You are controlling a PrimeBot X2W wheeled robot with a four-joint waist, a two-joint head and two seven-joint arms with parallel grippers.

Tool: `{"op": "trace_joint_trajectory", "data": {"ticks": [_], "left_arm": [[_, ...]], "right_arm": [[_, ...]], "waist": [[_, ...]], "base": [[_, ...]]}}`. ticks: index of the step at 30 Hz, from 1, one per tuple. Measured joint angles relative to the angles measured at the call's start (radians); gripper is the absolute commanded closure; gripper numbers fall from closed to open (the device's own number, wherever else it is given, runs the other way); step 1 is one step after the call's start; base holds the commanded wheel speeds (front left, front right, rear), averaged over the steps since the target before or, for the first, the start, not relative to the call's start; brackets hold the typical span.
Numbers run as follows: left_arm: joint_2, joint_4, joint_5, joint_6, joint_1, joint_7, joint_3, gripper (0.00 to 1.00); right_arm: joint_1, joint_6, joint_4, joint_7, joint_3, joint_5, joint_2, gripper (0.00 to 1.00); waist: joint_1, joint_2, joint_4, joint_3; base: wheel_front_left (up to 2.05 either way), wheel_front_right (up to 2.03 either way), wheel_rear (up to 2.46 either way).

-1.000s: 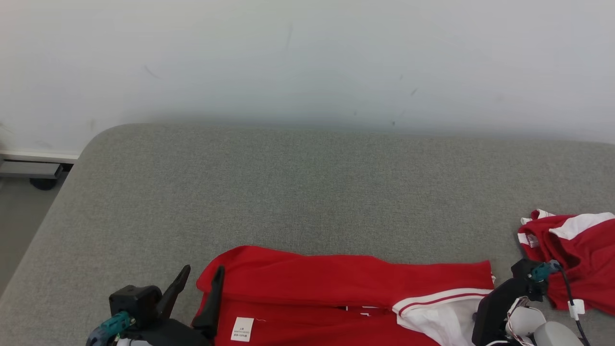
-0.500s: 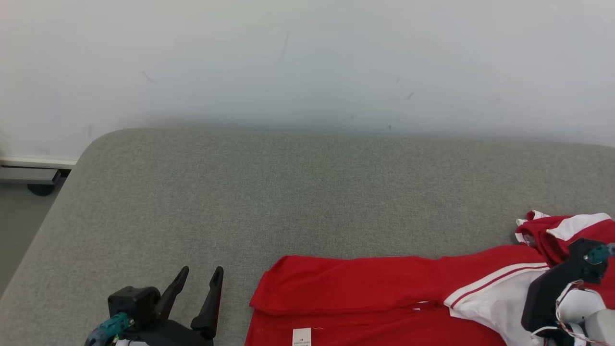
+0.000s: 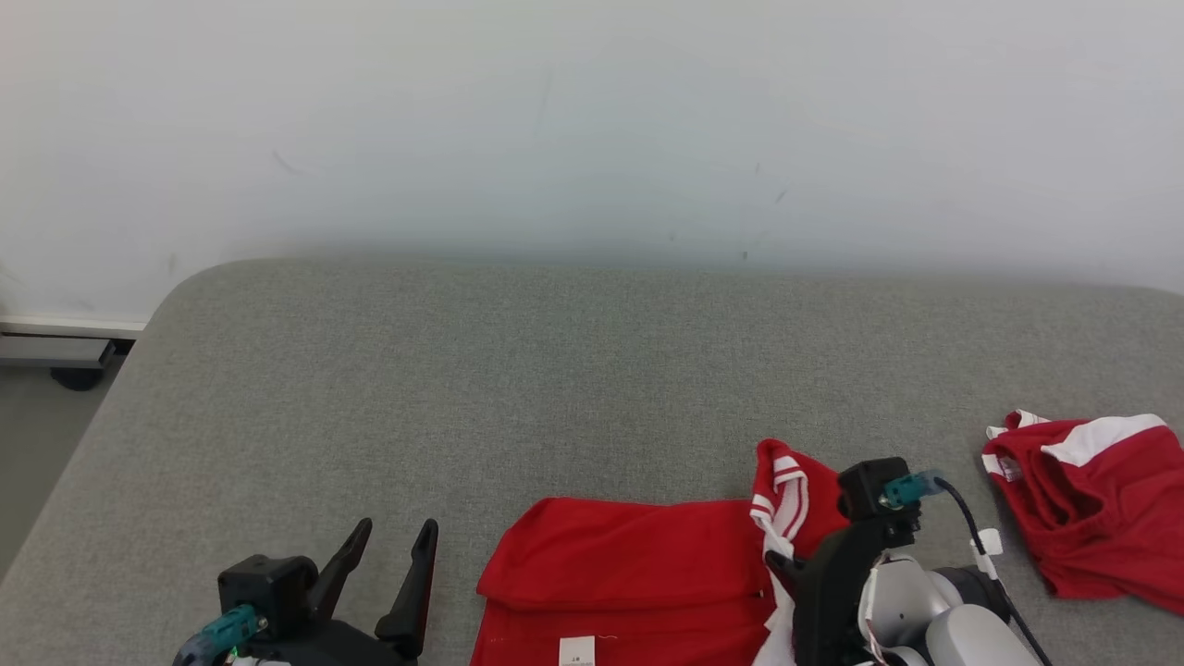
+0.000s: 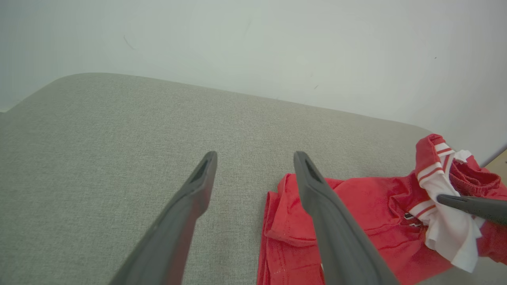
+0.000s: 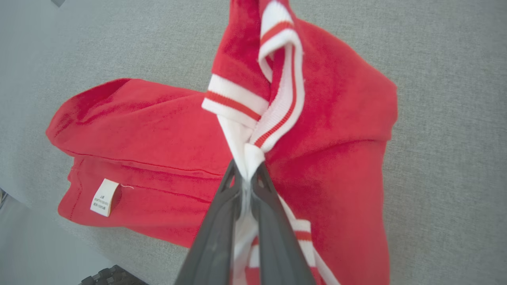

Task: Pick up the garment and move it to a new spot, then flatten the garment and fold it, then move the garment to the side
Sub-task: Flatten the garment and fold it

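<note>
Garment [image 3: 629, 564]: red, white stripes, low on the near edge of the grey cushion [image 3: 555, 370]. Pinched tight at its white part by the right gripper [image 5: 246, 167], likely to fold it over. Left gripper [image 3: 398, 532] wide open, empty, just beside. Farther right, another red cloth [image 3: 1091, 499].

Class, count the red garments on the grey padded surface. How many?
2. The near garment lies at the front edge, its striped trim pinched in the right pincer; the second garment sits crumpled apart at the right, partly out of frame.
</note>
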Motion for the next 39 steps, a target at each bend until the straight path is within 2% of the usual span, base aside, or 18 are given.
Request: {"op": "trace_joint_trajectory", "data": {"ticks": [3,11,14,18,21,28,39], "left_arm": [[-0.003,0.003,0.000,-0.001,-0.001,0.006,-0.006,0.00],[-0.002,0.007,0.000,-0.008,0.000,0.010,-0.011,0.00],[-0.003,0.007,0.000,-0.008,0.000,0.011,-0.012,0.00],[-0.005,0.007,0.000,-0.009,-0.001,0.016,-0.021,0.00],[-0.006,0.008,0.001,-0.011,-0.003,0.017,-0.030,0.00],[-0.011,0.013,0.003,-0.018,-0.010,0.025,-0.039,0.00],[-0.021,0.022,0.003,-0.027,-0.027,0.026,-0.047,0.00]], "right_arm": [[-0.018,0.010,-0.017,0.016,0.050,0.000,0.006,1.00],[-0.057,0.002,-0.004,0.056,0.175,0.005,0.013,1.00],[-0.082,-0.032,0.014,0.058,0.217,0.013,0.012,1.00],[-0.138,-0.109,0.012,0.038,0.344,0.118,0.005,1.00],[-0.184,-0.129,0.014,0.018,0.408,0.174,0.005,1.00],[-0.257,-0.134,0.078,-0.028,0.490,0.254,0.004,1.00],[-0.286,-0.138,0.212,-0.147,0.531,0.337,0.004,1.00]], "waist": [[0.0001,0.0000,0.003,-0.002],[0.0000,0.0000,0.025,-0.007],[0.0000,0.0000,0.030,-0.006],[0.0000,0.0000,0.040,-0.004],[0.0001,0.0000,0.048,-0.001],[0.0000,0.0000,0.071,0.007],[0.0000,0.0000,0.105,0.018]], "base": [[0.00,0.00,0.00],[0.00,0.00,0.00],[0.00,0.00,0.00],[0.00,0.00,0.00],[0.00,0.00,0.00],[0.00,0.00,0.00],[0.00,0.00,0.00]]}}
